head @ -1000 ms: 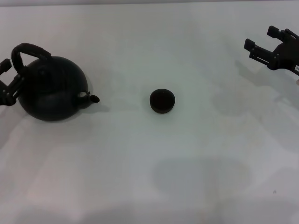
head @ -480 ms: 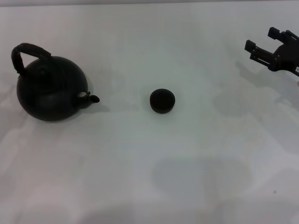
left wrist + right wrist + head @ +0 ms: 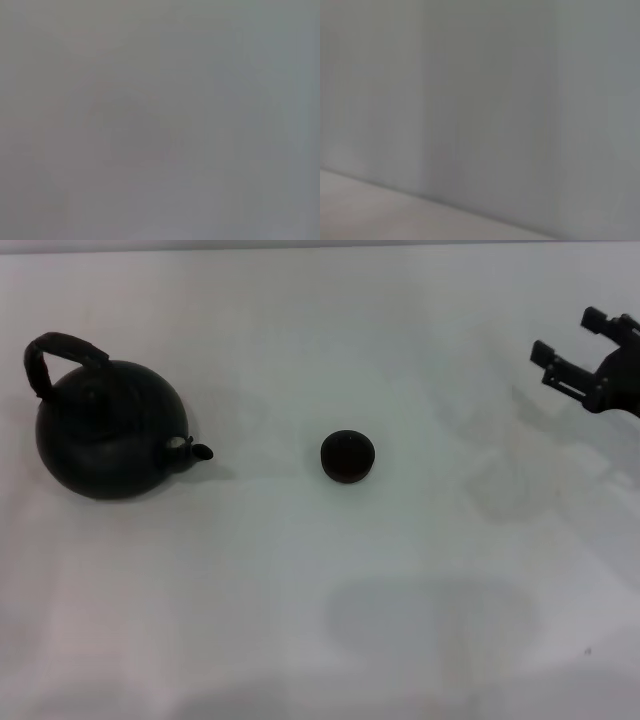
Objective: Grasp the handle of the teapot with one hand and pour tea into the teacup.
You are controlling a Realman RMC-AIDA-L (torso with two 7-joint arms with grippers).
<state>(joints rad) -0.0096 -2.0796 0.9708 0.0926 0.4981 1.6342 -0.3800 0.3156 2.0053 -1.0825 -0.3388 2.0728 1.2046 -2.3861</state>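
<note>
Black teapot (image 3: 110, 430) upright on the white table (image 3: 320, 600), far left in the head view, lid on, so contents hidden; short spout (image 3: 197, 451) aimed toward the teacup (image 3: 348, 456); handle (image 3: 58, 352) arched over the top, tilted to the pot's far left side, gripped by nothing. Teacup near the table's centre, well apart from the teapot, upright, mouth up; interior dark, so whether any tea is inside cannot be told. Right gripper (image 3: 578, 352) at the far right edge, raised off the table, fingers (image 3: 560, 368) spread apart and grasping nothing, well apart from both cup and pot. Left gripper out of sight in the head view. Both wrist views plain grey blur, with no teapot, cup or fingers discernible.
</note>
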